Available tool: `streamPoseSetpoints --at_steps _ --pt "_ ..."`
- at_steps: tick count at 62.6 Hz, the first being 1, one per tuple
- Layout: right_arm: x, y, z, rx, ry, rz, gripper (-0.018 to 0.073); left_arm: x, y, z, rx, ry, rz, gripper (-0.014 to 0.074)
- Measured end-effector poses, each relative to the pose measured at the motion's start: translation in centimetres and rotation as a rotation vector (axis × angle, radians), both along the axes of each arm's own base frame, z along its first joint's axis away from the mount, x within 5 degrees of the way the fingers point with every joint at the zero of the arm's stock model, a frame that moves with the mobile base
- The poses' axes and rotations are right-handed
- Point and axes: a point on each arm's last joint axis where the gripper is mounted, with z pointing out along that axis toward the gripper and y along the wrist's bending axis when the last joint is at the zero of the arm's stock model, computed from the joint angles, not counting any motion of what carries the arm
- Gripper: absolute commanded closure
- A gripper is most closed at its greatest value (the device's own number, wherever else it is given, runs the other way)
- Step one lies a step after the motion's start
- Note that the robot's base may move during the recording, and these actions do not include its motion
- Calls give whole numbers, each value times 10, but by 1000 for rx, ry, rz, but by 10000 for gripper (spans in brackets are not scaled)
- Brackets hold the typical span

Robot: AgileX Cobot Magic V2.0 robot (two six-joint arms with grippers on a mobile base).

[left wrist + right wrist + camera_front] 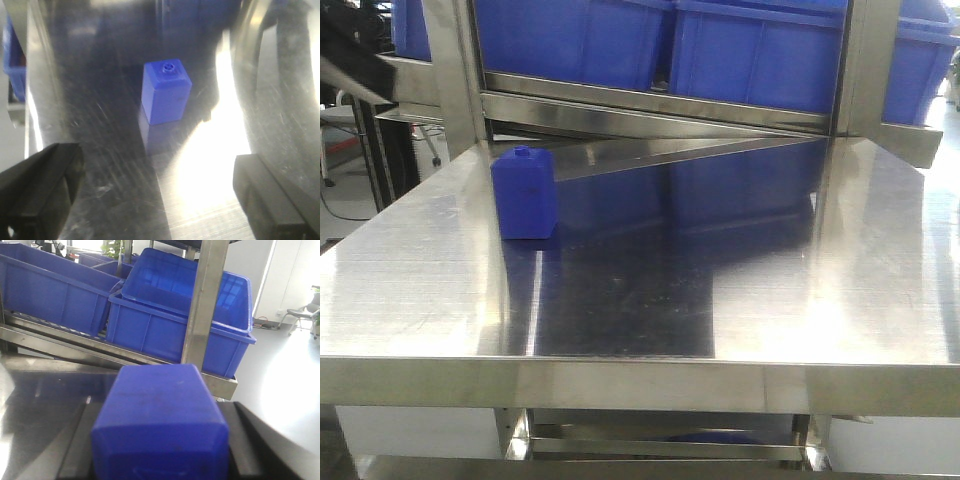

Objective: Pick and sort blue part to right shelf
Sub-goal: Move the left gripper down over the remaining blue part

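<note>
Blue part (166,91) on table (770,300); left gripper (157,170) wide open, empty; right gripper (160,452) seemingly clamps blue block (160,410), right shelf (205,305) ahead.

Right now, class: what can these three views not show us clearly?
1. Right wrist view: the blue block in the right gripper is cut by the bottom edge; its type is unclear.
2. Front view: walls hide what the blue bins hold; only a blurred part of an arm is in frame.
3. Left wrist view: glare washes out the steel table.
</note>
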Motion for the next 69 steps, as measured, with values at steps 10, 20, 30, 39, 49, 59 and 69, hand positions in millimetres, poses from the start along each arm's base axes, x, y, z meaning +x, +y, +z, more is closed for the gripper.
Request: streamPoseSetpoints --at_steps 10,20,30,39,49,59,69 --pt "0 0 0 0 0 0 124 29 -17 8 50 126 -10 -84" --pt "0 0 0 0 0 0 124 63 -34 16 64 260 18 -84" --pt "0 0 0 0 0 0 124 96 -50 18 72 394 61 -84" --pt "0 0 0 0 0 0 124 123 -64 16 83 486 93 -84" --pt "0 0 0 0 0 0 153 146 -74 13 94 553 132 -84" --pt "0 0 0 0 0 0 153 165 -81 7 125 613 175 -84" --pt "0 0 0 0 0 0 153 183 -85 2 170 647 224 -84"
